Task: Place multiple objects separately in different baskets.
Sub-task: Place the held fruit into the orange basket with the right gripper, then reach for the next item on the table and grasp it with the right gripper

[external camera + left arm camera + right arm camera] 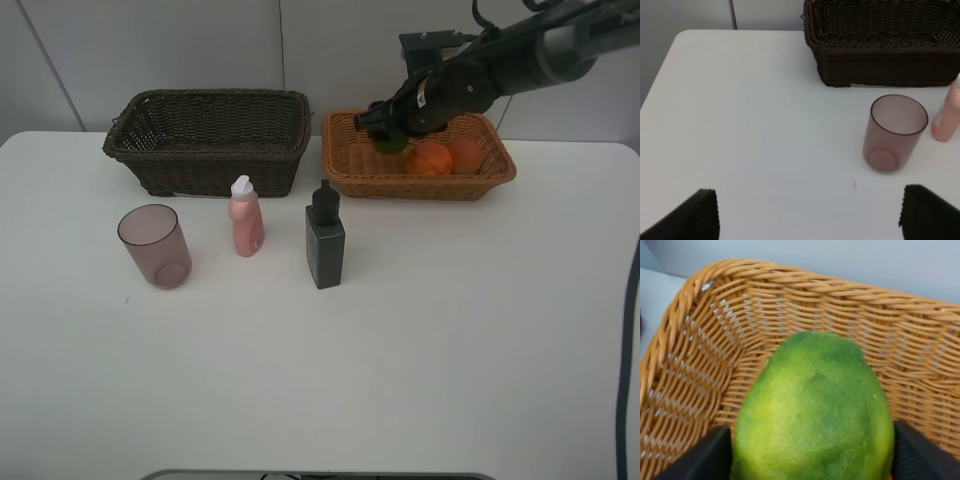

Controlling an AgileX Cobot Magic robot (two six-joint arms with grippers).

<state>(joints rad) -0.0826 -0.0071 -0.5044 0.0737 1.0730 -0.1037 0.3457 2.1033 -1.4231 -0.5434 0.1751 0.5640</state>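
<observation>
green fruit (815, 410) sits between our right pincer's (390, 135) jaws over the tan basket (350, 170); whether they grip it we cannot tell, so we should part them fully, then lift straight.

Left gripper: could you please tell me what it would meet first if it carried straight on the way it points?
Probably the bare table, with the mauve cup well to the right of the line between the open left gripper's fingers; beyond it stands the dark basket. Depth is unclear.
</observation>
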